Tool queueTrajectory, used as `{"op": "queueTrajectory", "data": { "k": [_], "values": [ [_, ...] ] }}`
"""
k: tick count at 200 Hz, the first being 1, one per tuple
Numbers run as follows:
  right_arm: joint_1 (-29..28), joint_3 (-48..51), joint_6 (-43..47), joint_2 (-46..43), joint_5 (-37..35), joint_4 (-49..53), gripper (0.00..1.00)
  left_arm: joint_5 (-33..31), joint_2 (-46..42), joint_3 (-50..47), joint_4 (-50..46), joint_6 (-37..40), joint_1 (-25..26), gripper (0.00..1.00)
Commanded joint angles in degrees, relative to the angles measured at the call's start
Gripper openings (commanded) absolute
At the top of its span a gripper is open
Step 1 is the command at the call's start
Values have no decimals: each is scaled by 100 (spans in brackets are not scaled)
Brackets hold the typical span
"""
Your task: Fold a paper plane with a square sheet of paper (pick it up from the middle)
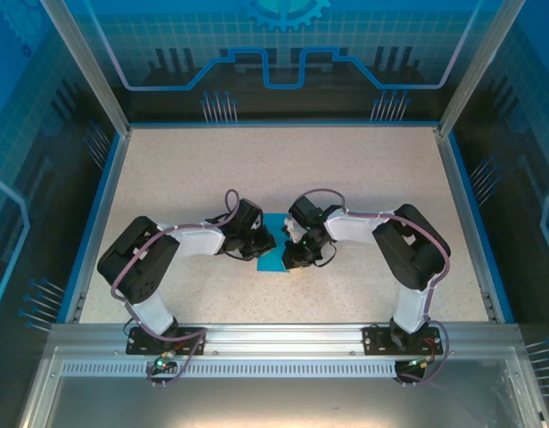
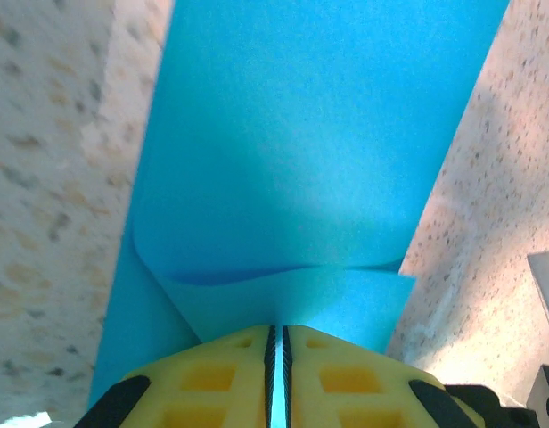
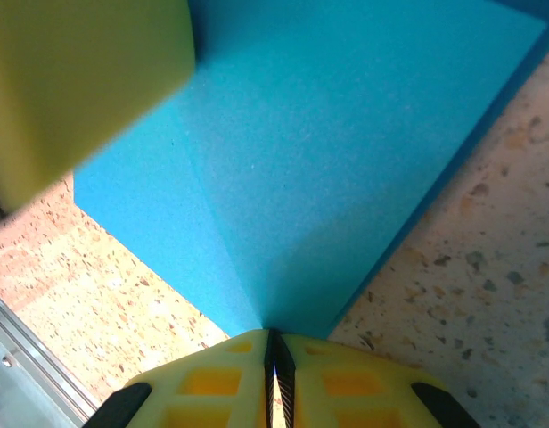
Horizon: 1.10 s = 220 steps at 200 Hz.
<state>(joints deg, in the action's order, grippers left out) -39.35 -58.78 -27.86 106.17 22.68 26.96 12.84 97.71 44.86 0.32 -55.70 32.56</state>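
Top view: both arms reach in to the middle of the speckled beige bench (image 1: 364, 178), nearer its front edge than its back edge. They meet over the thin teal-blue square sheet of paper (image 1: 273, 256). The left hand (image 1: 257, 242) and right hand (image 1: 299, 253) sit on opp. sides of it — prob. so each pinches one edge and they share the fold.

Left wrist view: the yellow left hand (image 2: 276, 357) is pinched nearly closed w/ the sheet (image 2: 319, 152) running between its pads. Just ahead, the near edge curls over itself as a soft flap, not a pressed crease. The rest stretches away smooth.

Right wrist view: the right hand (image 3: 273, 357) is likewise clamped on the sheet (image 3: 346, 152) at its edge — faint creases fan out from the pinch. A blurred yellow block (image 3: 78, 89) at top left is likely the other hand's finger. No dart shape yet.
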Motion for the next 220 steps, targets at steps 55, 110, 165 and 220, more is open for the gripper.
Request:
{"op": "queueTrajectory", "data": {
  "k": [55,110,165,220],
  "values": [
    [-68,251,109,390,-783,767,14,-125,326,170,-12,752,-607,16],
    [-64,245,78,348,-734,732,14,156,190,60,326,1125,-1097,18],
    [-48,211,41,344,-633,671,13,632,-545,-278,884,889,-974,23],
    [-35,238,21,413,-583,627,13,623,-687,-774,1314,491,-392,19]
  ]
}}
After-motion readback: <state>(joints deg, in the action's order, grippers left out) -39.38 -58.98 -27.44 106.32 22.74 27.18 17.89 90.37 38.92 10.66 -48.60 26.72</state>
